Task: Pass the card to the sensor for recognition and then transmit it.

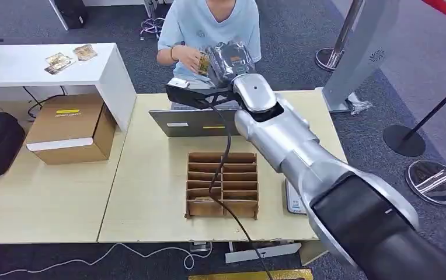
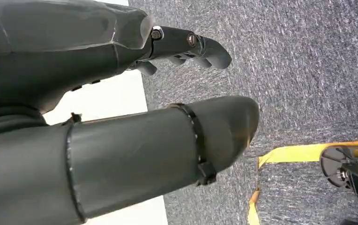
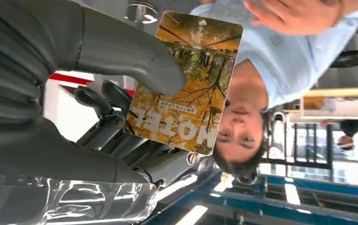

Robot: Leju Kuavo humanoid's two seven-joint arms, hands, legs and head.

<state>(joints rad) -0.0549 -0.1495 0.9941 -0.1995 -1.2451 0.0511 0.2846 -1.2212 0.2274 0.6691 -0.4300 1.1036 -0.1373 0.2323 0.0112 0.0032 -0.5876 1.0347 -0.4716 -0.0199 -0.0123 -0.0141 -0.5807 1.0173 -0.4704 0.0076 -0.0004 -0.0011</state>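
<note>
I am holding the card (image 3: pixel 186 84) up with my right hand (image 3: pixel 116 108), thumb and fingers (image 3: pixel 107 101) clamped on it, so the person (image 1: pixel 209 23) can take it. My left hand (image 2: pixel 121 93) is hanging with fingers apart, holding nothing.

the card (image 3: pixel 186 84) is orange and yellow with an autumn-tree picture and white "hotel" lettering. the right robot hand (image 3: pixel 121 93) has a grey thumb and darker fingers; the left robot hand (image 2: pixel 121 117) is grey too. the right arm (image 1: pixel 291 146) is silver, turning black. the tabletop (image 1: pixel 150 175) is pale wood, the divider box (image 1: pixel 223 184) brown cardboard, the carpet (image 2: pixel 308 70) speckled grey with a yellow strip (image 2: pixel 289 152). a person's shirt (image 1: pixel 209 23) is light blue.
</note>
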